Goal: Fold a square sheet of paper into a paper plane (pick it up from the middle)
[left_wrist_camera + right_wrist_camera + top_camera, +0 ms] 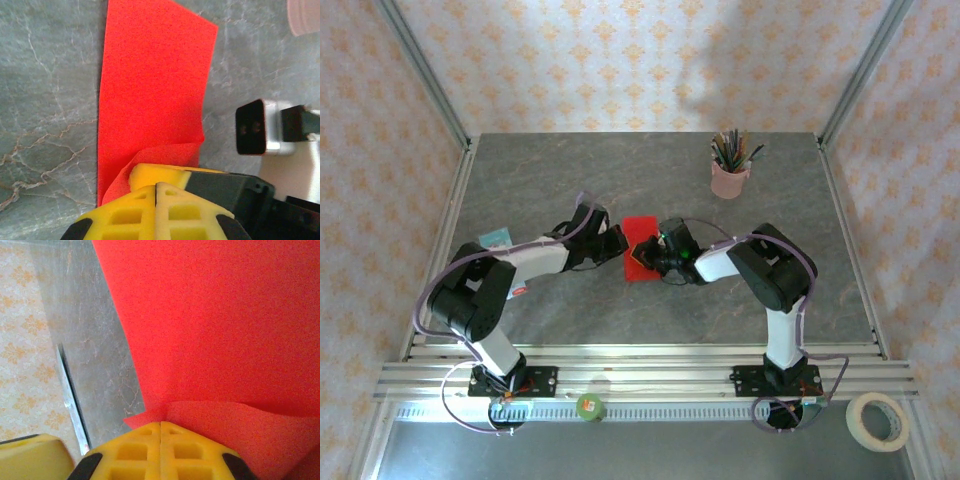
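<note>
Sheet status: the square sheet of paper (642,232) lies on the table (550,180) near centre, between the two tools and well apart from the pink pencil cup (729,178). From above it reads taller than wide, so prob. one fold is in already (my judgement). The left gripper (620,243) sits at the sheet's left edge, the right gripper (645,255) over its left half. Left wrist cam: yellow fingers (172,192) clenched flush, no gap, w/ a lip of red curling up round the right gripper's tip. It looks pinched by that one, not the left, tho the contact pt itself is hidden. Right wrist cam: fingers (175,432) likewise clamped, a raised flap converging on the seam, which reads as a pinch on the paper. Rest of the sheet is flat on the table in both cams. Risks from here: (1) just one pinch, the right gripper's, on thin paper; if that arm pulls or lifts too fast, expect a tear or stray crease at the tip. (2) The right grip is on a shallow lip only, so a sideways drag could slip it out and the flap drops off-line. (3) The flat part is unanchored on a smooth top, so lifting one side may slide or rotate the whole sheet. The fold would land skewed and the plane come out asymmetric. (4) Tools are nearly touching, so a wrist clash is poss. if either rotates. Next move needs slow, matched motion.
</note>
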